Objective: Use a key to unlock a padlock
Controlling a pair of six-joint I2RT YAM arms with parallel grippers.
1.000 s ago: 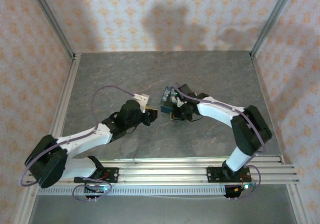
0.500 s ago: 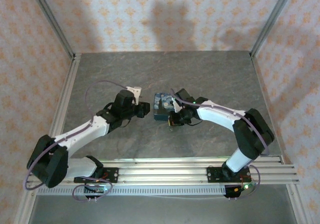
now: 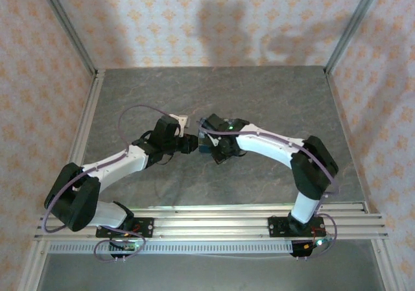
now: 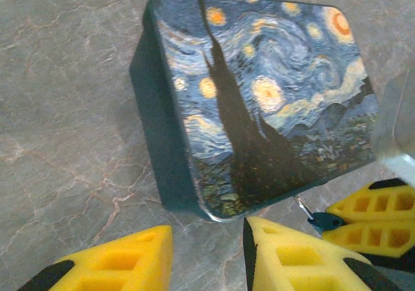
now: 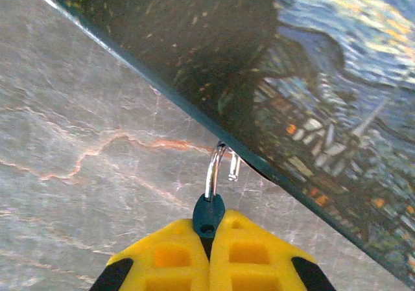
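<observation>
**Padlock pinched at the box edge, left fingers empty**

The left fingers (image 4: pixel 285 258) are spread apart with nothing between them, hovering low over the grey marbled table (image 4: pixel 65 109) just short of the near corner of the Starry Night painted box (image 4: pixel 259 96). The box lies flat on the table between the two arms.

At its lower edge is the padlock (image 5: pixel 207 214), its thin silvery loop hooked up against the rim of the box. I cannot tell whether the loop is latched. The right fingers (image 5: pixel 243 255) are pressed together on the small blue body, so only its tip and the loop stick out.

The risks, as I judge them:

- **Slipping:** the pinch covers very little of a tiny, smooth body. A sideways tug could twist the lock or let it slip free.
- **Dragging the box:** the loop is caught at the rim, so pulling back may drag or tip the box instead of freeing the lock.
- **Blocked keyhole:** the right fingers may cover it.
- **Bumping the box:** if the left fingers advance, they could nudge the box corner and shift everything.
</observation>
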